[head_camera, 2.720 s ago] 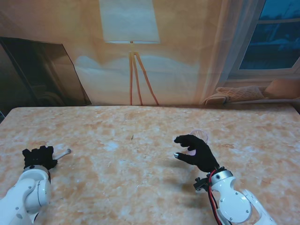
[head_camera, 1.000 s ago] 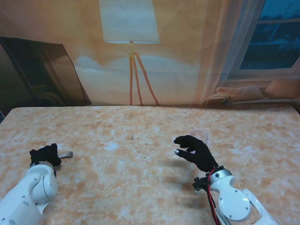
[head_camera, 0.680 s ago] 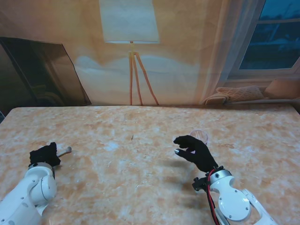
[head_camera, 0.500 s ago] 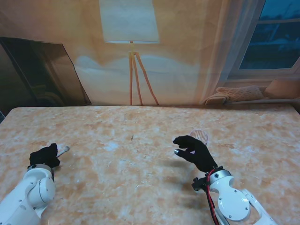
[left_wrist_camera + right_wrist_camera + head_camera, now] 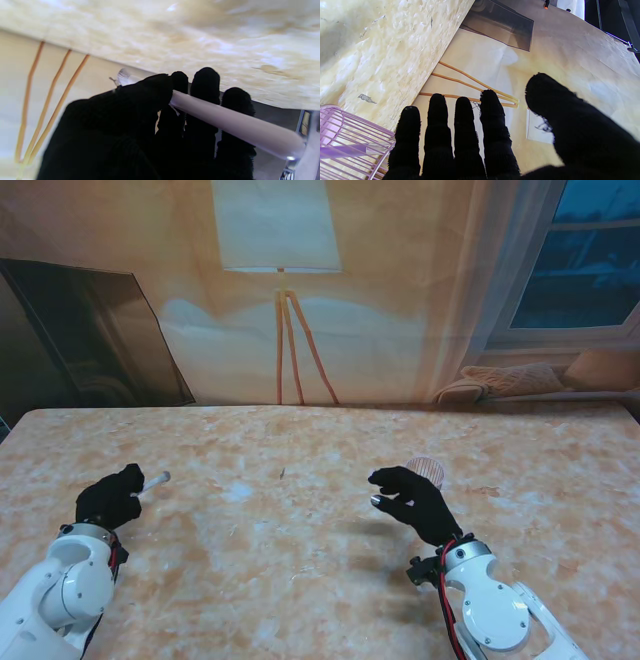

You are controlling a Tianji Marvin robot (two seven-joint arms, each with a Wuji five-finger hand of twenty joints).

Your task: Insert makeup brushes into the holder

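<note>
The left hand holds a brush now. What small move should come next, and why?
Probably carry the left hand to the right, toward the pink wire holder. Its fingers are closed on the makeup brush, lifted off the table, while the holder stands far off beside the open right hand.

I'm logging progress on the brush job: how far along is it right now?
Already done: one brush seems to lie inside the purple wire holder. In hand: the left robot hand grips a brush, lifted off the table. Left: carry it across to the holder beside the open right robot hand and insert it.
</note>
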